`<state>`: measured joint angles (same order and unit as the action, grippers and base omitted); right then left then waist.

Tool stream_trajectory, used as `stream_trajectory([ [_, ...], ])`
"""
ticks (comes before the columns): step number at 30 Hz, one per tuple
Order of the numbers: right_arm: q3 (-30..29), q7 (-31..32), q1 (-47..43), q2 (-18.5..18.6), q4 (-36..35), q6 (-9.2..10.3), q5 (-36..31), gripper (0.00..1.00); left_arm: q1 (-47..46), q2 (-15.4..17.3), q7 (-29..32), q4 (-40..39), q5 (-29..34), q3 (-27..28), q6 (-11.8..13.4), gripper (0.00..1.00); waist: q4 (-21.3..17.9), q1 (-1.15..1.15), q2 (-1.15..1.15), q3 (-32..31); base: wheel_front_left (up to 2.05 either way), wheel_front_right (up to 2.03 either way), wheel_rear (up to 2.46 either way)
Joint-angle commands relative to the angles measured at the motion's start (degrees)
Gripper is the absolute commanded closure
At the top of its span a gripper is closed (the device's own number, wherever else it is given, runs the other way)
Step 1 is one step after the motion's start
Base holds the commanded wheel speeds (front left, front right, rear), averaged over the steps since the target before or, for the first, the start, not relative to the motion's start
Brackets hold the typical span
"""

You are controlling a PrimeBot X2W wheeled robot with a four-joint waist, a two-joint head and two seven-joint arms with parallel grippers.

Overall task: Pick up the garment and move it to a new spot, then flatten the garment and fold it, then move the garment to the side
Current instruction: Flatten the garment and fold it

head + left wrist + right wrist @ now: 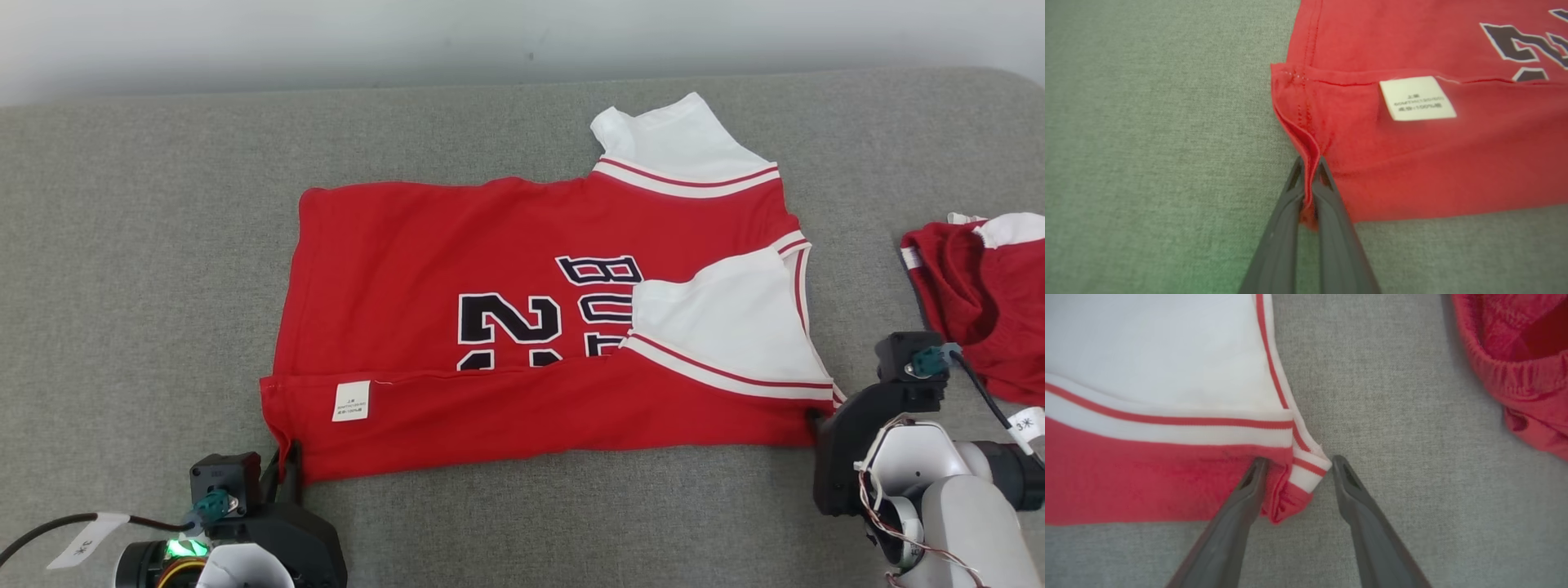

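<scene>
While the left gripper point(1310, 163) has fingers clamped on a hem corner of the jersey point(408, 261), right gripper point(1298, 460) fingers stand apart astride its striped shoulder corner; second red garment point(980, 302) nearby.

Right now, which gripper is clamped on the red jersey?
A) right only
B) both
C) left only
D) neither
C: the left gripper is pinched shut on the hem corner of the jersey, while the right gripper stands open, its fingers either side of the striped corner without closing on it.
</scene>
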<state>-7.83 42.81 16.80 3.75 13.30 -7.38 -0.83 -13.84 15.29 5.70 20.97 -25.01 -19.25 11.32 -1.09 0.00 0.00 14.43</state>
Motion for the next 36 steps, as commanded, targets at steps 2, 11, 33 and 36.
stream_trajectory([
  [2,1.02,0.33,-1.01,-0.33,1.30,-0.18,0.81,1.00,1.58,0.08,0.53,1.89,-0.92,-0.09,0.17,1.00,0.03,0.00,0.00,-0.45,0.00,0.00,0.00],
  [11,0.84,1.38,-5.21,0.36,-6.69,-0.18,6.88,1.00,3.93,0.20,-0.71,-1.06,-4.00,1.66,-0.84,1.00,0.07,0.00,0.00,-3.50,0.00,0.00,0.00],
  [33,-3.00,15.59,-25.85,-0.66,-29.66,-0.13,14.07,1.00,20.86,4.29,6.46,-20.59,-7.40,3.47,4.65,1.00,0.53,0.00,0.00,-7.11,0.00,0.00,0.00],
  [36,-2.37,15.63,-27.51,-0.83,-29.04,-0.13,14.63,1.00,22.78,4.17,6.69,-21.37,-7.30,3.16,5.48,1.00,0.53,0.00,0.00,-7.34,0.00,0.00,0.00],
])
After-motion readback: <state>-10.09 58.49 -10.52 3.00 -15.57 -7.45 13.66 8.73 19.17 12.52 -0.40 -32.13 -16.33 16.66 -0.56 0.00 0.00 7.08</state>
